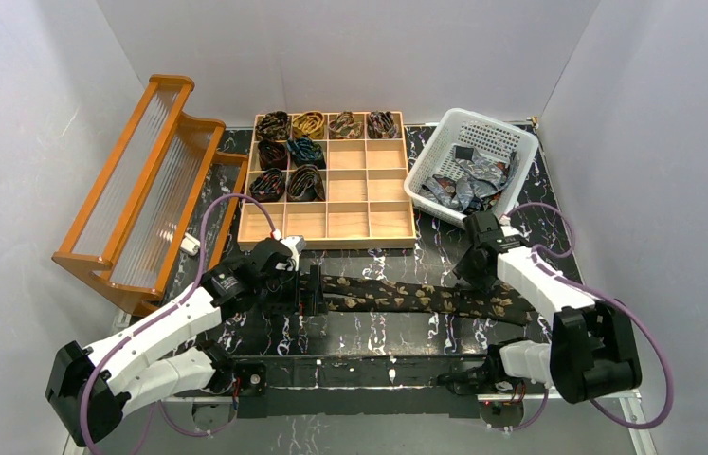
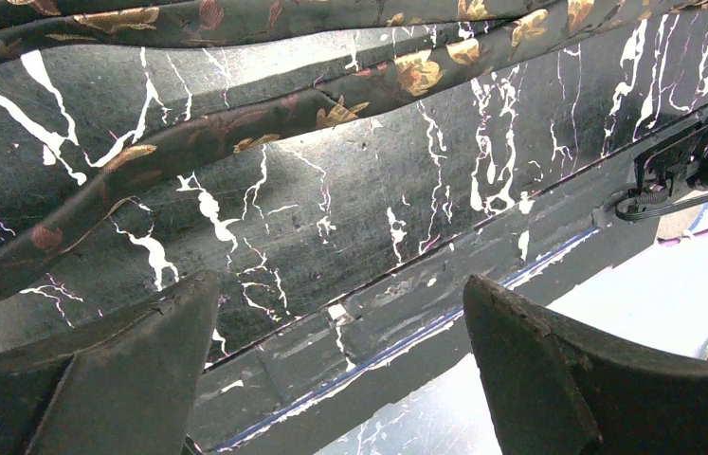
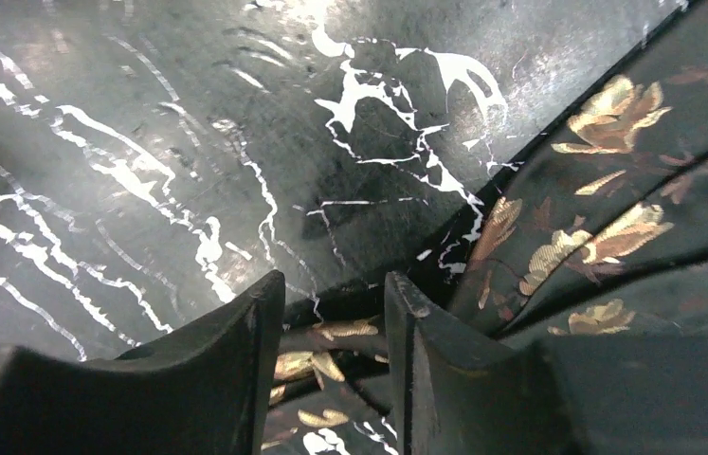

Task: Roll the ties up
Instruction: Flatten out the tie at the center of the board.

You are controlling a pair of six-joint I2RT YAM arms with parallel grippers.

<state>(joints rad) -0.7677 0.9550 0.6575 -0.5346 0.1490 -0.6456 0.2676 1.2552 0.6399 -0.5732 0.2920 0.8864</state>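
Landmark: wooden tray (image 1: 331, 242) with square compartments, at the back of the black marbled table (image 1: 359, 327).

- Dark brown tie (image 1: 407, 296) with a gold leaf pattern lies unrolled just in front of the tray, parallel to its front rim, doubled into two strips side by side.
- Left gripper (image 1: 310, 289) sits at the tie's left end, below the tray's front-left corner. Its fingers (image 2: 141, 360) are spread wide, with nothing between them. In the wrist view the tie (image 2: 236, 133) lies beyond the tips.
- Right gripper (image 1: 471, 277) is at the tie's right end, past the tray's front-right corner. Its fingers (image 3: 255, 351) are about half open with a fold of the tie (image 3: 596, 237) in the gap. They do not clamp it.
- Coiled ties (image 1: 288, 152) fill the tray's back row and the two left compartments of the next two rows.
- White basket (image 1: 478, 128) right of the tray holds loose grey ties (image 1: 468, 185).
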